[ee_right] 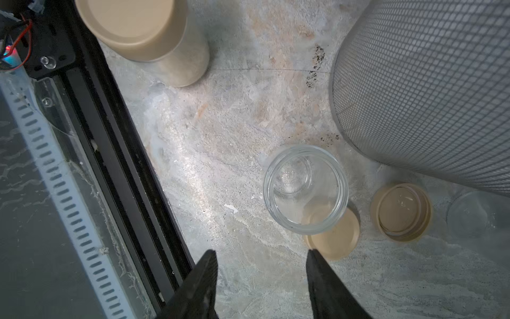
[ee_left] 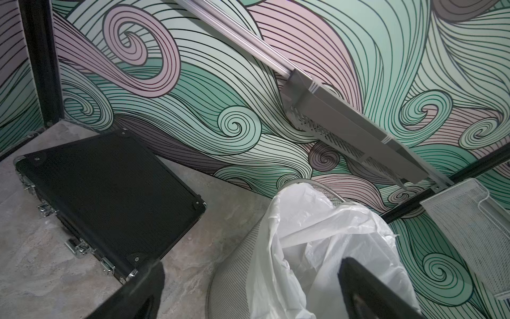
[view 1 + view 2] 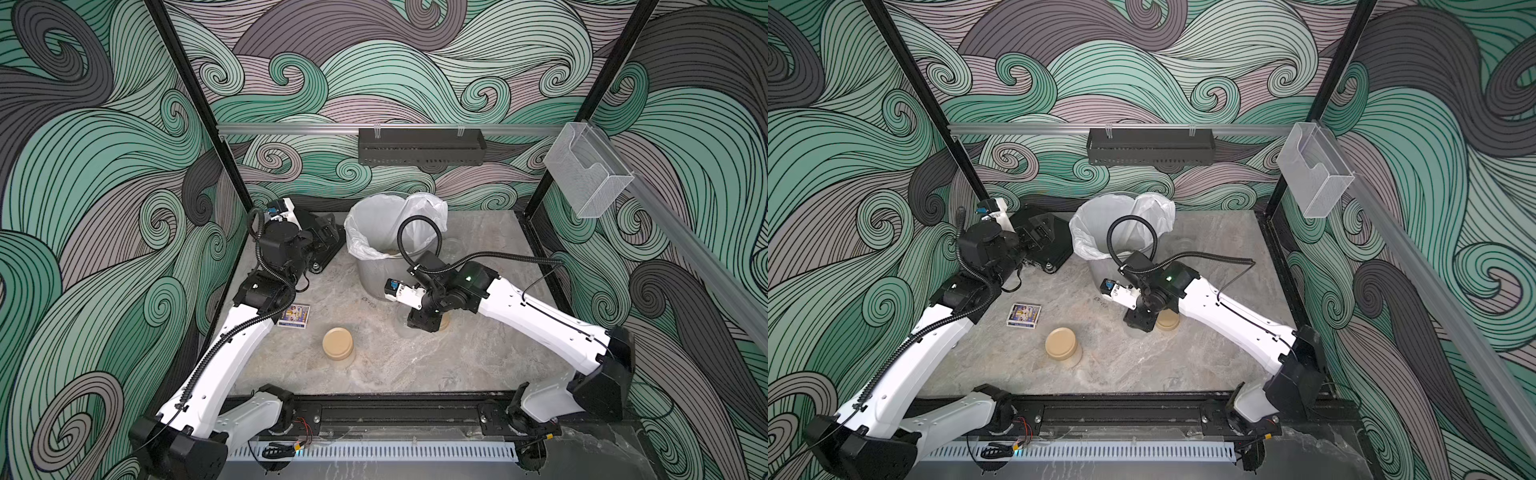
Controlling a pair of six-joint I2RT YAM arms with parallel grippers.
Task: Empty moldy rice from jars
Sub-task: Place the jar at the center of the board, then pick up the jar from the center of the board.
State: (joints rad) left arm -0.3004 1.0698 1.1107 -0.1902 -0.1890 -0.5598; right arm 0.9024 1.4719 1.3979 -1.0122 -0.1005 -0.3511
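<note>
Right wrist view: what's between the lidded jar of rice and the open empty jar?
Nothing: bare tabletop separates the lidded jar from the open jar, seen in the right wrist view.

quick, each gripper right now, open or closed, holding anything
left gripper: open, holding nothing
right gripper: open, holding nothing; the empty jar stands free beyond its jaws
</note>
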